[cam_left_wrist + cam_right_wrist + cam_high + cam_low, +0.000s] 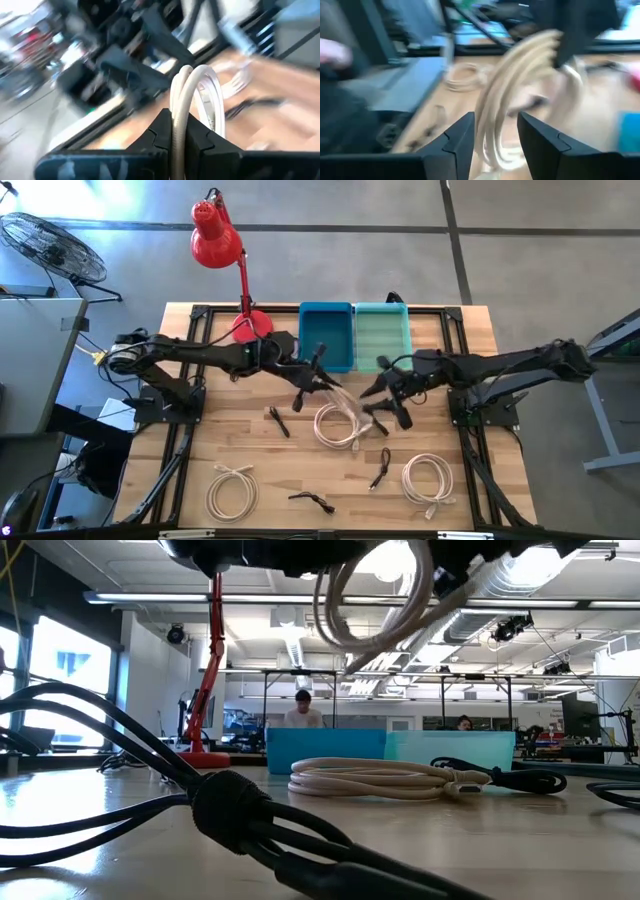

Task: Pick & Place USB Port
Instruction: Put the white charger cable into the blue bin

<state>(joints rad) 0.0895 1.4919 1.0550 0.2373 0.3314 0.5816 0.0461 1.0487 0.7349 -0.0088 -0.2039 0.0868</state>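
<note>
The white USB cable (192, 97), a glossy looped coil, is held above the tabletop (250, 445) centre, clamped in the left pincer (181, 142). The right pincer (495, 137) is set apart around its hanging strands. Another white coil (338, 426) lies directly below; blue (326, 330) and green bins (382, 332) stand just behind.

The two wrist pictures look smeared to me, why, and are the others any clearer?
Left wrist view: background streaked by motion blur; only the white cable loop pinched in the left gripper reads sharp. Right wrist view: everything smeared but the gripper's fingers, even the cable. High view: crisp but for the blurred held cable. Low view: the nearby black cable bundle is soft, the ceiling lights glare.
</note>
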